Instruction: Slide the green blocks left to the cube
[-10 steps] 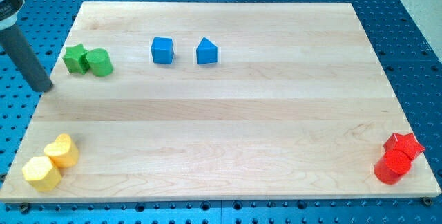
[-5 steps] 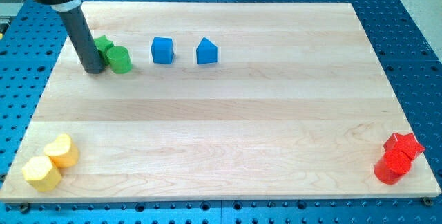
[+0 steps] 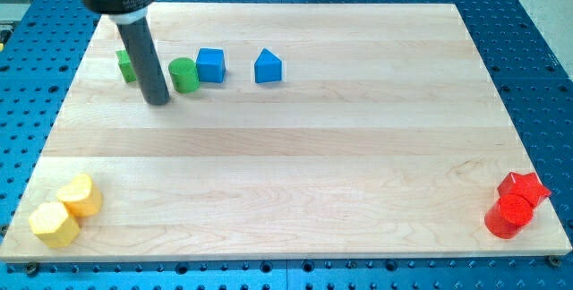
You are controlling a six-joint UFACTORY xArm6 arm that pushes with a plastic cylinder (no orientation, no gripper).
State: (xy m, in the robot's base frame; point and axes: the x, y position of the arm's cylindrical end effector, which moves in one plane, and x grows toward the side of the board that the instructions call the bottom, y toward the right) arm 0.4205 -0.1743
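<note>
Listing the camera view, the one view on hand. Wooden board: pale, lying on a blue perforated table.

My tip: lower end of a dark rod, resting on the board in the upper left area. I carry no jaws, so no spread or pinch can be told.

Green cylinder: just to the right of my tip and slightly above it, standing against the left side of the blue cube, touching it or nearly so.

Second green block: left of the rod and partly hidden behind it; shape cannot be made out.

Blue house-shaped block: right of the cube, apart from it.

Yellow blocks, two: one at the bottom left corner, the other just above and right of it, touching.

Red star and red cylinder: bottom right corner, pressed together.
</note>
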